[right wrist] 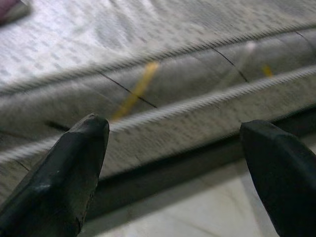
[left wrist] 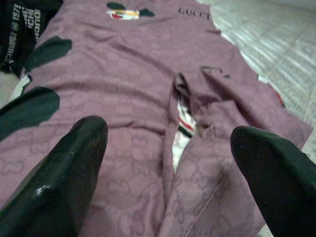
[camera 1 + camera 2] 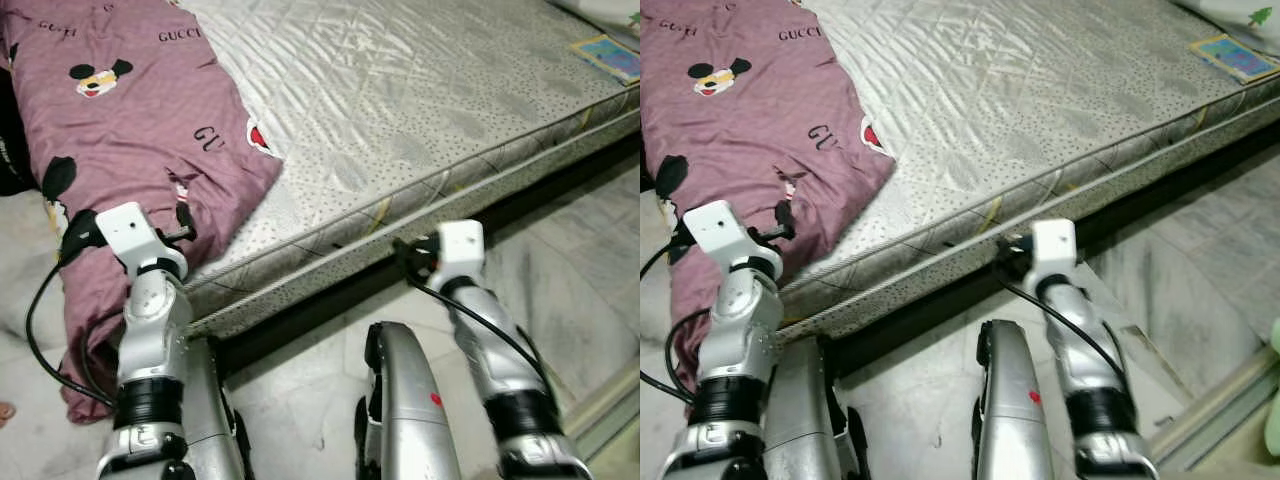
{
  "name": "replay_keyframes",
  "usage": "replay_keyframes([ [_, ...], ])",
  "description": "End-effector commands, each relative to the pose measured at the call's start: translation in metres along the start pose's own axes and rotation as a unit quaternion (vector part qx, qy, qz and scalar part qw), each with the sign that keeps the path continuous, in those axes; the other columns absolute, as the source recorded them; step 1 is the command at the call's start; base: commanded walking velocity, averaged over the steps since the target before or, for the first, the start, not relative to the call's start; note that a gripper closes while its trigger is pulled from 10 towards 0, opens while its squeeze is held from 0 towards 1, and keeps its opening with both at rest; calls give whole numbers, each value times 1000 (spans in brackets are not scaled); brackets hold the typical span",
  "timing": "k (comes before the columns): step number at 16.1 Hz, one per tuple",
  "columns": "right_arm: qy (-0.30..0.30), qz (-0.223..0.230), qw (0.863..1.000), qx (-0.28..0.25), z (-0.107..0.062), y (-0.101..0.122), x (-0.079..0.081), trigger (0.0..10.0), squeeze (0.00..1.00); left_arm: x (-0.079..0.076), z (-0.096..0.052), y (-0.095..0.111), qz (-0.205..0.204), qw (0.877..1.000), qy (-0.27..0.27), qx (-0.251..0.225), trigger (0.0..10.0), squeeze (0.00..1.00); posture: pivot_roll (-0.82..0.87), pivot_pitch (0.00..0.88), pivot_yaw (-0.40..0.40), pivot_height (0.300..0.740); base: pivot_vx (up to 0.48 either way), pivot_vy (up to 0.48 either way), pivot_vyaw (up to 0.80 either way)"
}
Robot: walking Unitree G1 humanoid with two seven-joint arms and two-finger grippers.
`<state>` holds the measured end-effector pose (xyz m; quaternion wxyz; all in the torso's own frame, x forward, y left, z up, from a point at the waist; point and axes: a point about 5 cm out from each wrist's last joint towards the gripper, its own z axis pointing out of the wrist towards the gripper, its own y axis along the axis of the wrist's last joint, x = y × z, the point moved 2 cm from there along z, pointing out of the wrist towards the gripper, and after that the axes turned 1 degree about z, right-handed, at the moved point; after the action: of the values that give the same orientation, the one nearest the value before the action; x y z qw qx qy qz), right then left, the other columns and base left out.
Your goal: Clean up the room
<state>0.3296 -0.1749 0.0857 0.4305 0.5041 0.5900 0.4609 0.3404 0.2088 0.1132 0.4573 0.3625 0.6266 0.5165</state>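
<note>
The purple blanket [image 3: 130, 110] runs off the top and left edges, and its low end hangs behind the left arm. The mattress [image 3: 400, 110] is cut off at the top and right. A small colored book [image 3: 608, 55] near the corner is too tiny to read. The mattress side looks blurry in the right wrist view.

Bare quilted mattress [image 3: 420, 110], grey-silver w/ yellow marks on its side band, runs diagonally across the room. Dark gap under its edge. Floor [image 3: 590, 250] = pale marbled tiles. Small blue-yellow book or card [image 3: 608, 55] lies flat near the mattress's far right corner. Black fabric w/ white lettering [image 2: 22, 27] sits at the far left; can't read the print.
</note>
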Motion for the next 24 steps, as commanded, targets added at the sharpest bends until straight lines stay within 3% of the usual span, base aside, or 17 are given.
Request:
replay_keyframes([
  [1,-6,-4,1000,4,-10,1,-11,10000,0,4,5,-2,3,1000,8,11,10000,0,-183,232,-18,508,0,0,0],
  [3,-25,-16,999,18,-26,-4,-28,10000,0,6,15,-10,8,999,13,43,10000,0,-213,250,-20,508,0,0,0],
  [5,-30,-20,999,28,-35,-6,-33,10000,0,1,20,-18,13,997,5,71,10000,0,-227,256,-22,508,0,0,0],
  [7,-34,-16,999,29,-38,-1,-31,10000,0,-15,18,-44,36,989,-27,141,10000,0,-240,258,-18,508,0,0,0],
  [11,-34,-14,999,27,-35,6,-27,10000,0,-48,11,-58,83,978,-111,155,10000,0,-244,251,-19,508,0,0,0],
  [12,-33,-12,999,30,-34,5,-25,10000,0,-64,4,-62,126,968,-163,144,10000,0,-240,245,-19,508,0,0,0],
  [15,-29,-9,999,29,-30,7,-21,10000,0,-92,-13,-67,185,936,-274,120,10000,0,-230,229,-18,508,0,0,0],
  [16,-29,-7,999,28,-28,9,-21,10000,0,-105,-24,-70,207,913,-333,107,10000,0,-228,226,-17,508,0,0,0],
  [18,-29,-5,999,24,-24,11,-19,10000,0,-127,-56,-87,235,850,-456,116,10000,0,-223,215,-12,508,0,0,0],
  [21,-31,-3,999,21,-21,11,-17,10000,0,-141,-93,-105,233,783,-558,147,10000,0,-223,203,-2,508,0,0,0],
  [22,-31,-2,999,20,-21,11,-17,10000,0,-142,-97,-107,234,774,-569,150,10000,0,-223,203,-2,508,0,0,0],
  [23,-32,-1,999,19,-20,11,-16,10000,0,-147,-97,-103,236,777,-568,134,10000,0,-222,195,2,508,0,0,0],
  [24,-34,1,999,17,-19,12,-16,10000,0,-154,-91,-90,225,793,-556,103,10000,0,-219,188,3,508,0,0,0],
])
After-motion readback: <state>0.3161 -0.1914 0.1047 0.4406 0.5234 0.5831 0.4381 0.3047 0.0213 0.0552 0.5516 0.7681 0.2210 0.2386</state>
